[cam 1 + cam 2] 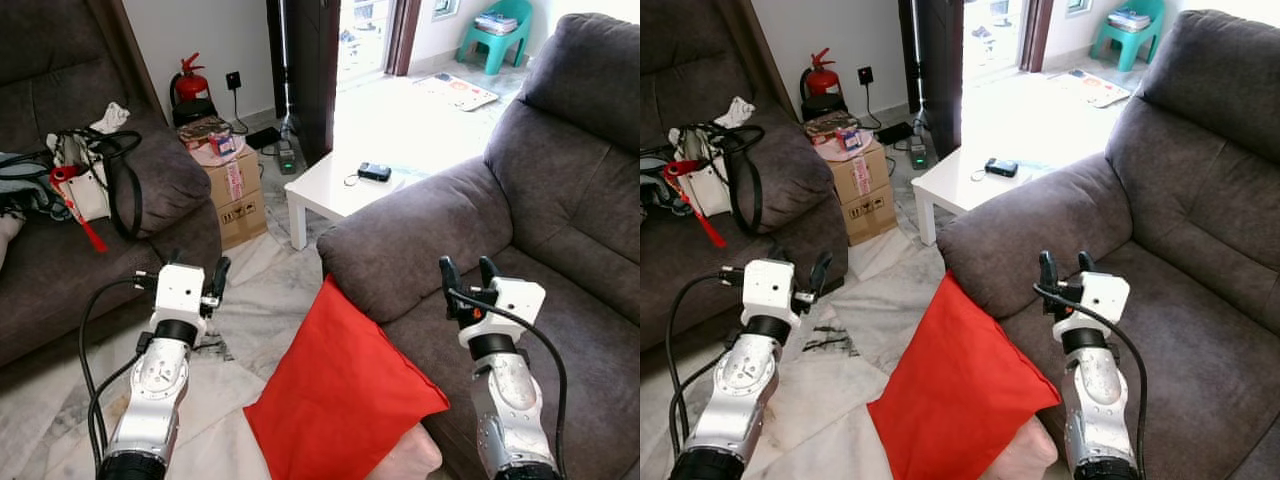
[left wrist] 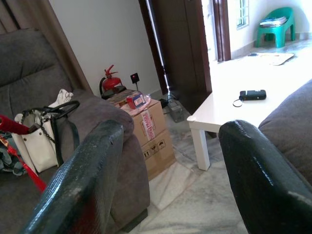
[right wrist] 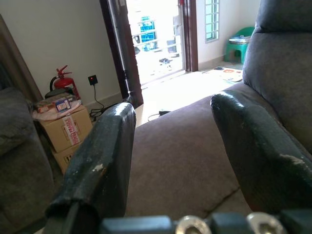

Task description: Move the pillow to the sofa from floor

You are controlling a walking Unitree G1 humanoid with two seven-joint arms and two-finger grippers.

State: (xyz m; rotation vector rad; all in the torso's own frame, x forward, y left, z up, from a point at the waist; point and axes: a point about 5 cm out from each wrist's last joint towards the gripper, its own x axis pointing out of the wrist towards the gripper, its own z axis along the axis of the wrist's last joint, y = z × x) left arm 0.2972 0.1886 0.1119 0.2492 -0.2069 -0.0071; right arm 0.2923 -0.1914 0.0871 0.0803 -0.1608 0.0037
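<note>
Currently I have both grippers raised, open and empty: left gripper over the floor, right gripper above the sofa. Red pillow leans against the sofa's front, ungrasped. Next: lower both grippers to its sides.

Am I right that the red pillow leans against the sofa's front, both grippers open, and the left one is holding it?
Not quite. The left gripper holds nothing; the left wrist view shows its open fingers with only room between them. The red pillow does lean against the sofa, and the right gripper is open too.
</note>
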